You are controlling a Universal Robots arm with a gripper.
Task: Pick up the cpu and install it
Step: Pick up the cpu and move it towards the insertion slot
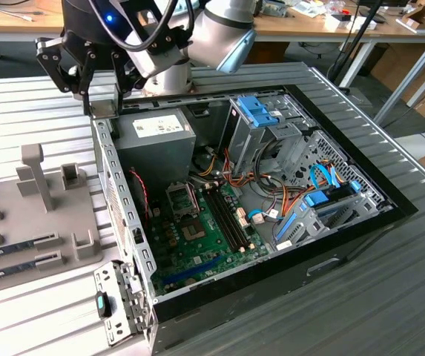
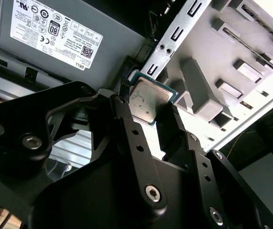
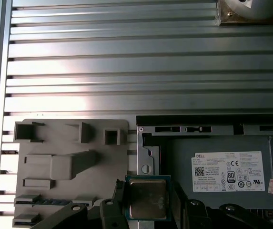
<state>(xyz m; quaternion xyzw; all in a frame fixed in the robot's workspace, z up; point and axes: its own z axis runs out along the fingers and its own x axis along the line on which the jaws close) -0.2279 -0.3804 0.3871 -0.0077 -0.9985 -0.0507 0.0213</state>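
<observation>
While jaws clamp the cpu point(image 2: 148, 101), a printed label point(image 2: 55, 31) lies near.

Beneath the gripper point(image 2: 145, 109), which is clamped on the cpu point(image 2: 150, 98), the way down is barred by the case's perforated side wall point(image 1: 112, 178) and the grey power supply point(image 1: 156, 132). Inside the case, open room is left above the green motherboard point(image 1: 175, 245), hemmed in by the power supply, the drive cage point(image 1: 260, 126) and a tangle of cables point(image 1: 268, 196). Outside, the ribbed worktop point(image 3: 126, 62) is left free beyond the grey parts tray point(image 3: 55, 143), from which upright blocks are raised.
</observation>
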